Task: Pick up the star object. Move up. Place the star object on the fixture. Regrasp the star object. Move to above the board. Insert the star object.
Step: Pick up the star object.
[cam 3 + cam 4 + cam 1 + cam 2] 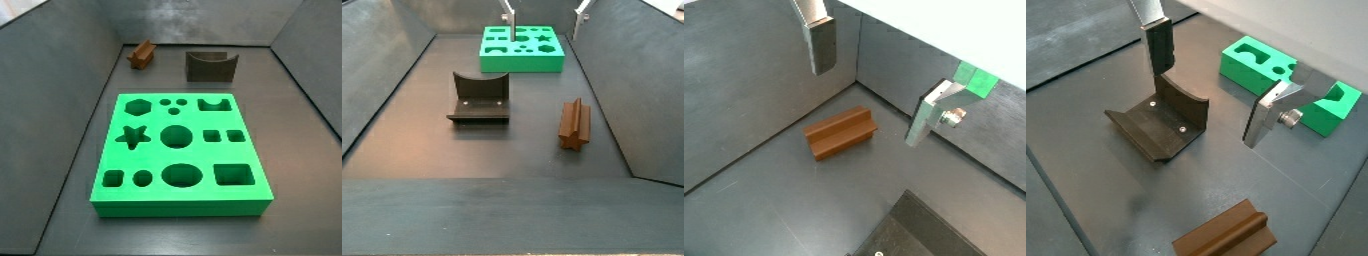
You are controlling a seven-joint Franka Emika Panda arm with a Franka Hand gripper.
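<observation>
gripper [1209, 92], silver-plated fingers spread wide with nothing between them, raised above the dark floor; small reddish-brown wood-like star object [575, 123] lying on the floor beside the dark notched fixture [478, 98], well apart from the large bright green board [179, 152].

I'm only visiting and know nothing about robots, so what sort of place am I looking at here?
Probably a robot test bench, not a home or shop: a bare dark grey walled pen holds only a green board of shaped holes, a star object and a dark fixture. The open claw hangs above the floor, holding nothing.
</observation>
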